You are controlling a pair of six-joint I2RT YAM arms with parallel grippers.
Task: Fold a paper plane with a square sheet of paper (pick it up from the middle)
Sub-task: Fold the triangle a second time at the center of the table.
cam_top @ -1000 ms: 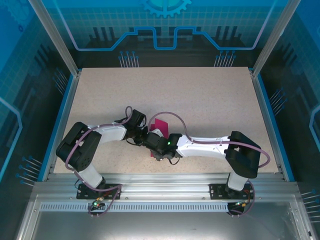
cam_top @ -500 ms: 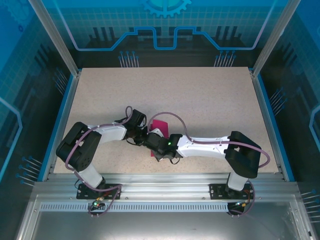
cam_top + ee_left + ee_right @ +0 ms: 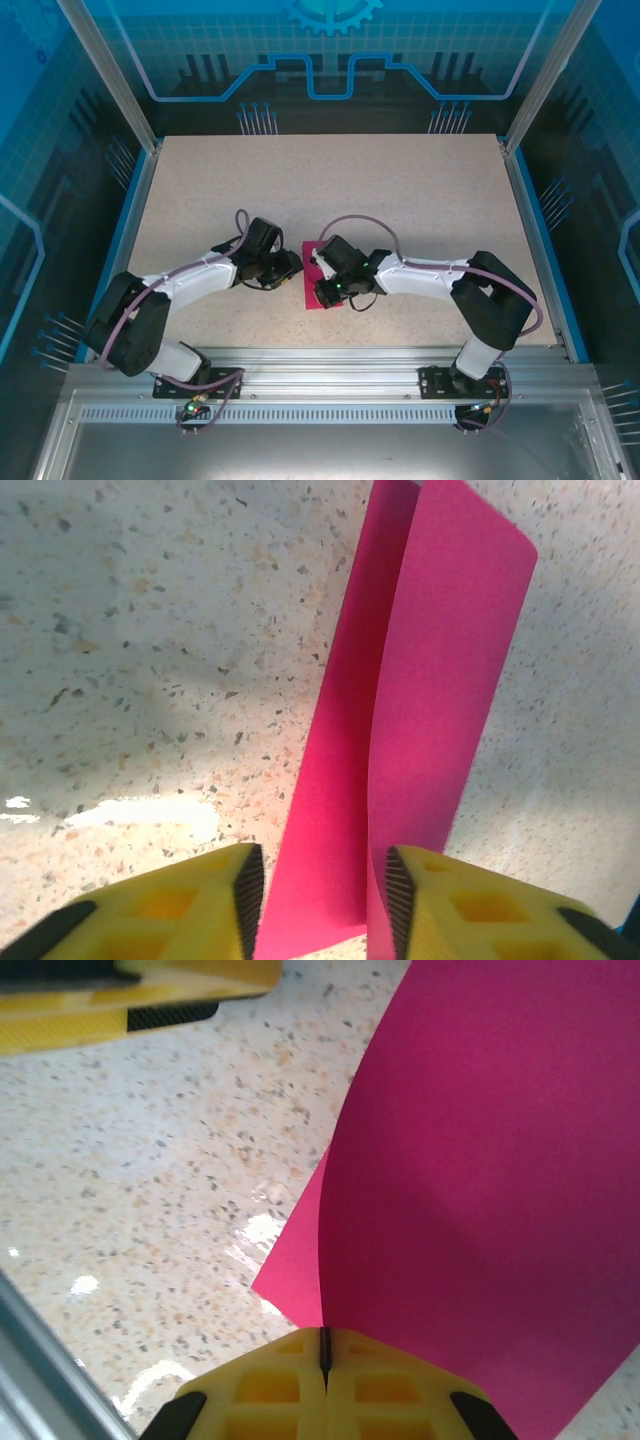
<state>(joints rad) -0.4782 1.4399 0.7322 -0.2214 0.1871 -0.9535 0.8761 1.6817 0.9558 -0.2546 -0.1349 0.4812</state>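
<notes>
Your right gripper (image 3: 323, 1345) is clenched on the square sheet of paper (image 3: 480, 1160): in the right wrist view its two yellow fingertips meet with only a thin dark seam between them, and the magenta-pink sheet rises straight out of that seam. From there you see the sheet bent into two leaves, a broad one spreading up and to the right and a narrower one lying behind it toward the left, its lower corner just above the speckled table (image 3: 130, 1160). A yellow finger (image 3: 130, 995) with a black ribbed pad crosses the top left corner of that view, apart from the sheet. Your left gripper (image 3: 318, 890) is released: in the left wrist view its fingers stand apart, and the sheet's two leaves run down between them, the right one overlapping the left along an edge that runs up the middle. The left leaf ends just beside the left pad, while the right leaf passes behind the right finger; you cannot tell whether either pad touches the sheet. From the overhead camera you find the sheet (image 3: 310, 280) near the middle of the table's near half, between the two wrists, with the left gripper (image 3: 292, 265) just beside its left edge and the right gripper (image 3: 324, 291) over its near end.
</notes>
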